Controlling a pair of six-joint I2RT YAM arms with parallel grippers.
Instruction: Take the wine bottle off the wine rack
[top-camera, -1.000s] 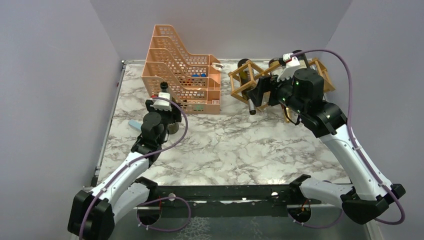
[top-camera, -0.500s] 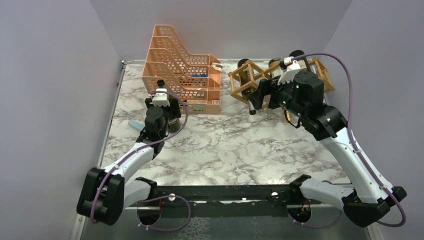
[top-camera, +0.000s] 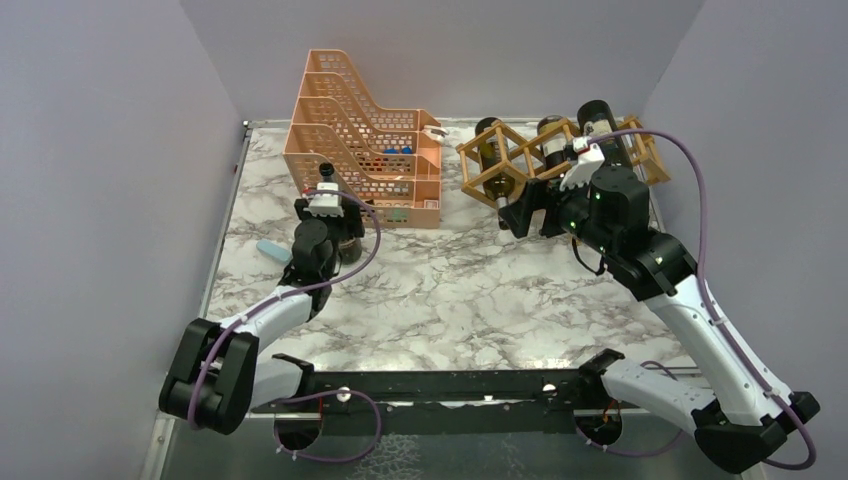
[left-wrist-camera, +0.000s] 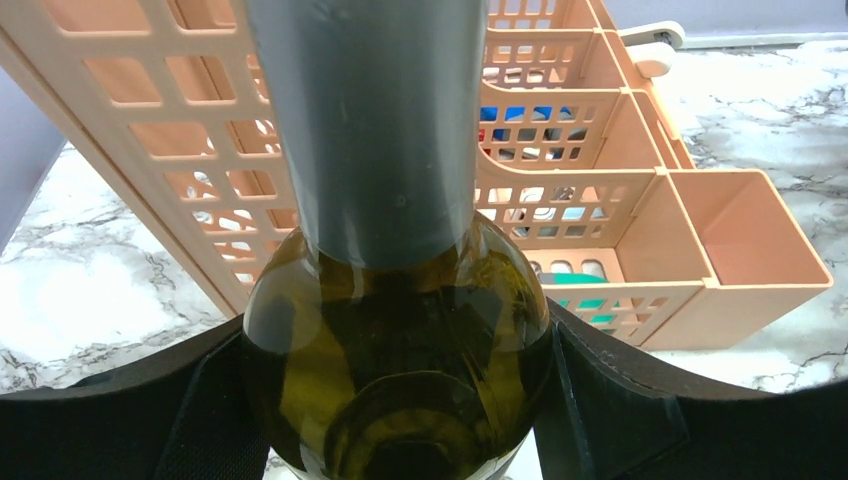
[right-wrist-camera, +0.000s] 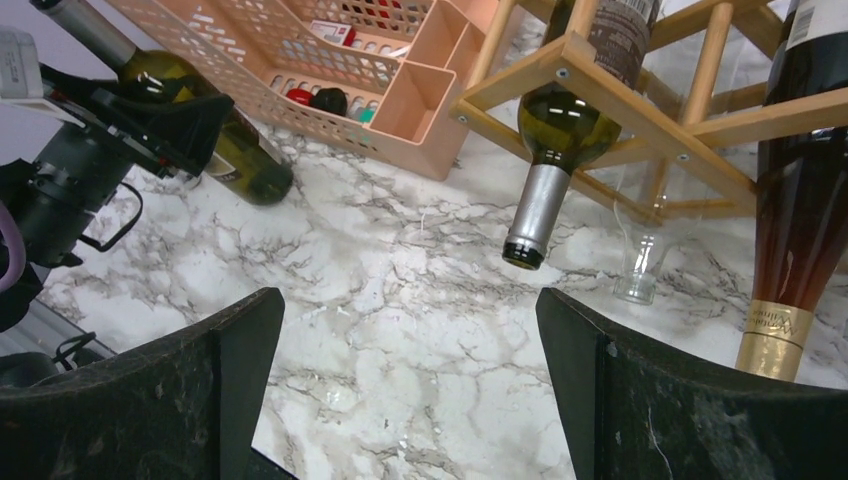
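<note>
**One bottle parked, the rest waiting in the rack**

From above: my left fingers (top-camera: 350, 226) are clamped round a wine bottle (top-camera: 347, 248), base down at the table (top-camera: 450, 290) just beside the orange tray (top-camera: 360, 140). It's well clear of the wine rack (top-camera: 560, 150) and steadied so it can't tip. My right fingers (top-camera: 515, 212) hang spread in front of the rack. Left wrist: the bottle's shoulder sits wedged between both pads. Right wrist: fingers parted and empty, with a green bottle (right-wrist-camera: 565, 120) and a brown bottle (right-wrist-camera: 800, 200) slotted neck-down, probably my next pull.
</note>
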